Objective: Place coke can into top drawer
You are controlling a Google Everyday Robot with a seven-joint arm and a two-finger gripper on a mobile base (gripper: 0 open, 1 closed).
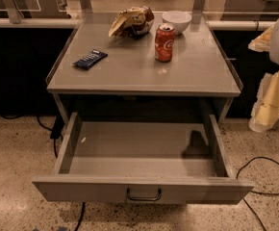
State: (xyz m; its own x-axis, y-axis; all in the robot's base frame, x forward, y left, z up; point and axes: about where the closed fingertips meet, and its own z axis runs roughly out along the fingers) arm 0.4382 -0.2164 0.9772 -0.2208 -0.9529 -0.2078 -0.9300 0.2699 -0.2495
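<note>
From my seat I see the coke can [164,43] standing upright on the grey table [130,76], towards the back and a little right of centre, with its silver top up and the white script facing me. Just behind it and slightly to the right sits a white bowl [176,20]; the two are close, but I cannot say whether they touch. To the left of the bowl, at the back edge, lies a crumpled snack bag [131,21], and well apart from it, near the left edge, a dark blue wrapped bar [90,59] lies flat. Below the table the top drawer [82,189] is pulled far out towards me, its grey floor bare except for a tiny pale speck near the left wall, and its dark loop handle [144,195] sits in the middle of the front panel. My hand [262,114] hangs at the right edge of the view, off the table's right side, higher than the tabletop and to the right of the drawer, well apart from the can. It is fully open; the can is not in it. A black cable [269,177] curls on the speckled floor [14,148] to the right of the drawer.
</note>
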